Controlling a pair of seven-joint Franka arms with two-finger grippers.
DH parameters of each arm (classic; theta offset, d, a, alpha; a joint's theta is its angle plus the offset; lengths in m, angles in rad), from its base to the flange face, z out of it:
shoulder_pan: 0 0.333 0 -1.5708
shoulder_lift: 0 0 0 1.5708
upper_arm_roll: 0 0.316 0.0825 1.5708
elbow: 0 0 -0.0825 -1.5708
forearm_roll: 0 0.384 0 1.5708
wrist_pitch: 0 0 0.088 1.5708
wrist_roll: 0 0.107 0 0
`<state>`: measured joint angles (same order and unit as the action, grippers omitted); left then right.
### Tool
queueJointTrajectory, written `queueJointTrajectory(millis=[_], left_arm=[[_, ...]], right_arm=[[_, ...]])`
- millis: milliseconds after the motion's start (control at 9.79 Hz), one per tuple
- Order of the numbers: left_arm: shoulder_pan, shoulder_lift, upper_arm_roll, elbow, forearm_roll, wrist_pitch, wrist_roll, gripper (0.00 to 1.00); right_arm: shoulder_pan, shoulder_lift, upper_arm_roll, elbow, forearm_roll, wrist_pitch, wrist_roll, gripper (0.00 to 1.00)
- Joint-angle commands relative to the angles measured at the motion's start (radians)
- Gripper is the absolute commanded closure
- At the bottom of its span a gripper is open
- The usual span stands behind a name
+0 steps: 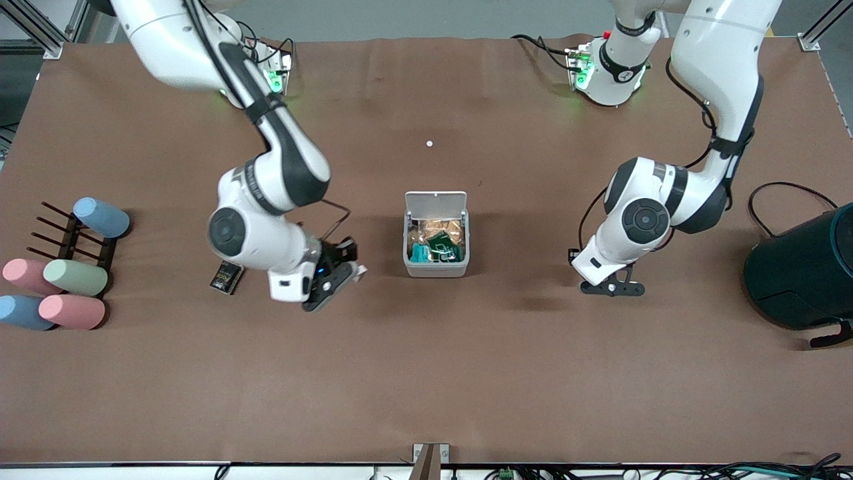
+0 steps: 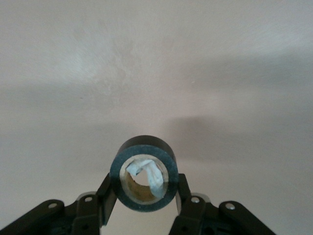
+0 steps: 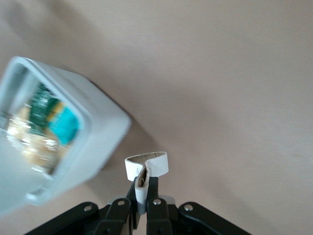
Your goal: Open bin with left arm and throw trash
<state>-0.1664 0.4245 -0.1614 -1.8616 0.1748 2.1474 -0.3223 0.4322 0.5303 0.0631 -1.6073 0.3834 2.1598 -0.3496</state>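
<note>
The bin (image 1: 436,267), a small pale box, sits at the middle of the counter (image 1: 466,387) with its lid (image 1: 436,201) already swung up on the edge farther from the front camera; crinkled wrappers fill it. The right pincer (image 1: 331,283) hangs low over the counter just beside the bin, toward the right arm's end, pinched closed on a curled white ring (image 3: 145,166). In the front view the bin's open mouth lies at about three o'clock from this pincer, a short sideways carry away, so the right arm is the nearer one and looks next to drop. The left pincer (image 1: 613,288) is low over the counter toward the left arm's end, with the bin at about nine o'clock from it and farther off; its fingers (image 2: 105,200) clamp a black tape roll (image 2: 143,180) across its width, the roll's hole facing the wrist camera. A black printed packet (image 1: 226,277) lies flat on the counter at nine o'clock from the right pincer. Pastel cylinders (image 1: 66,293) rest at the right arm's end, a dark drum (image 1: 803,270) at the left arm's.
</note>
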Motion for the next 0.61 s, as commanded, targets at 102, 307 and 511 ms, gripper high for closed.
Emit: queueJointTrajectory(millis=[102,307,511], left_arm=[[-0.012,0.011,-0.075,0.188,-0.055,-0.17,-0.015,1.0],[-0.021,0.014,-0.115,0.241,-0.112,-0.204,-0.093,1.0],[-0.062,0.031,-0.121,0.284,-0.138,-0.208,-0.18,1.0]], right_arm=[[0.118,-0.064,-0.002,-0.026,0.023,-0.009,0.199,0.92],[0.209,-0.066,-0.008,-0.031,0.008,-0.002,0.276,0.92],[0.235,-0.061,-0.009,-0.033,0.006,-0.003,0.277,0.88]])
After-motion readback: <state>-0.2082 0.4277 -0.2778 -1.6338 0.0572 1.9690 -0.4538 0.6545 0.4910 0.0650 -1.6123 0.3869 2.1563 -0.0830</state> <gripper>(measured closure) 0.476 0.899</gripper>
